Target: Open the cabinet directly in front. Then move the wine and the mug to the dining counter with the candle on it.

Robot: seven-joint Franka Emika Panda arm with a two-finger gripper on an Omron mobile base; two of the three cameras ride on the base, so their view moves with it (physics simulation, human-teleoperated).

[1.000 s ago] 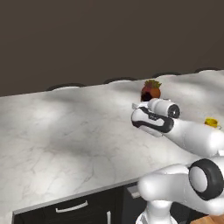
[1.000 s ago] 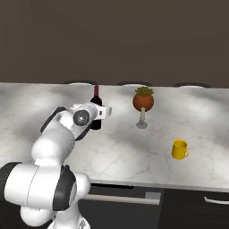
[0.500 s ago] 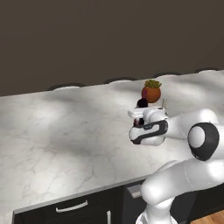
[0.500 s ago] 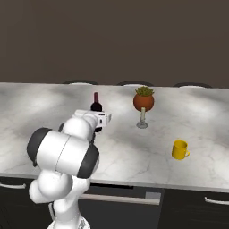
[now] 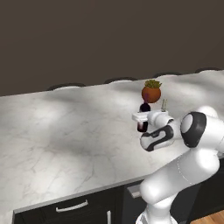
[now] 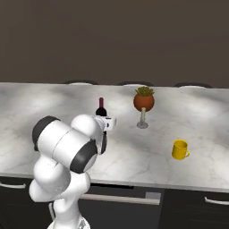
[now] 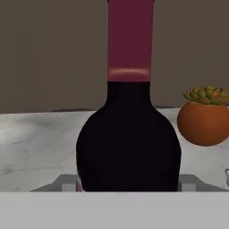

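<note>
while the gripper (image 6: 108, 122) clasps the wine (image 6: 101, 108), the candle (image 6: 143, 102) stands near.

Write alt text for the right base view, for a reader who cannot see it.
A white robot arm holds its fingers around a dark wine bottle held above a marbled counter. A candle stands right of the bottle; a yellow mug sits nearer the front edge.

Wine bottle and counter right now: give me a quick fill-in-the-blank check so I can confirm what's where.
1. The wine is held upright above the dining counter, with the gripper right at its ____.
2. The mug on the counter is coloured ____.
3. In the right base view, the candle stands between the wine and the ____.
4. The neck of the wine is ____ in colour.

Missing words: body; yellow; mug; red
</note>
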